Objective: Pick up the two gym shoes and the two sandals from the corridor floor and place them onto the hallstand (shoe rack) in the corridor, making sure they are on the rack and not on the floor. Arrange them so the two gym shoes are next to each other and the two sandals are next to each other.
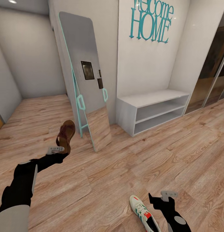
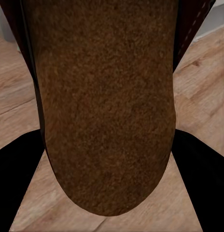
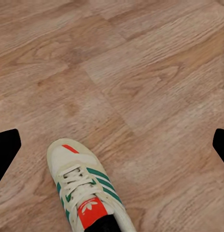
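My left gripper (image 1: 57, 150) is shut on a dark brown sandal (image 1: 66, 134) and holds it above the corridor floor (image 1: 102, 180). In the left wrist view the sandal's brown sole (image 2: 107, 106) stands between the black fingers (image 2: 15, 186). A white gym shoe (image 1: 142, 211) with green stripes and red accents lies on the floor at the lower right. My right gripper (image 1: 168, 195) hangs just right of it, open and empty. In the right wrist view the gym shoe (image 3: 85, 188) lies on the planks between the wide-apart fingertips (image 3: 6, 150). The hallstand is in view.
A tall mirror (image 1: 84, 83) with a teal frame leans on the wall ahead. To its right stands a plain low white two-shelf hallstand (image 1: 154, 96) under a teal wall sign (image 1: 152, 21). Glass sliding doors (image 1: 211, 74) close the right side.
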You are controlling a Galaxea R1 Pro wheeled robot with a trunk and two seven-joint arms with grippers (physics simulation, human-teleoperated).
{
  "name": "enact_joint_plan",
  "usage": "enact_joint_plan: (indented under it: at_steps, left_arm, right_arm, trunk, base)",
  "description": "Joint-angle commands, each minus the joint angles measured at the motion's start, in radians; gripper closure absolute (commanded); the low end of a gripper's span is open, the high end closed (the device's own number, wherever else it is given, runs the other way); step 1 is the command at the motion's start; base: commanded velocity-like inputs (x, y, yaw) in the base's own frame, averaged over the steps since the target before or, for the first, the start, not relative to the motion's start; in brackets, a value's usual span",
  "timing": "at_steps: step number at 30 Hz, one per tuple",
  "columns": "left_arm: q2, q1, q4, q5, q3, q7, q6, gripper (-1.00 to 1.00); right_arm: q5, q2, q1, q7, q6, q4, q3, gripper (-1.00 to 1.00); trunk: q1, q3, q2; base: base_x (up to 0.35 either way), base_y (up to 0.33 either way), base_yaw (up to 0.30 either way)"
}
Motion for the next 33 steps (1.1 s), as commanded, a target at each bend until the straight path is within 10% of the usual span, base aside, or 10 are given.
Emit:
enact_joint_plan:
  at_steps: [1, 7, 17, 33]
  left_arm:
    - [0.000, -0.001, -0.021, -0.029, -0.016, -0.009, 0.022, 1.00]
    - [-0.001, -0.001, -0.047, -0.111, -0.035, -0.010, 0.068, 1.00]
    - [0.000, -0.002, -0.161, -0.118, -0.037, -0.012, 0.152, 1.00]
    - [-0.001, -0.002, -0.182, -0.118, -0.044, -0.012, 0.183, 1.00]
  right_arm:
    - [0.001, 0.000, 0.000, 0.000, 0.002, 0.004, 0.000, -1.00]
    - [0.001, -0.002, 0.000, 0.002, -0.001, 0.022, 0.001, -1.00]
    - [0.085, -0.051, -0.001, 0.092, -0.002, 0.155, 0.004, -1.00]
    - [0.096, -0.053, 0.000, 0.111, 0.000, 0.161, 0.005, -1.00]
  trunk:
    - [0.000, -0.001, 0.000]
    - [0.000, -0.001, 0.000]
    - [0.000, -0.001, 0.000]
    - [0.023, -0.023, -0.042]
  base:
    - [0.000, 0.000, 0.000]
    - [0.000, 0.000, 0.000]
    - [0.000, 0.000, 0.000]
    - [0.000, 0.000, 0.016]
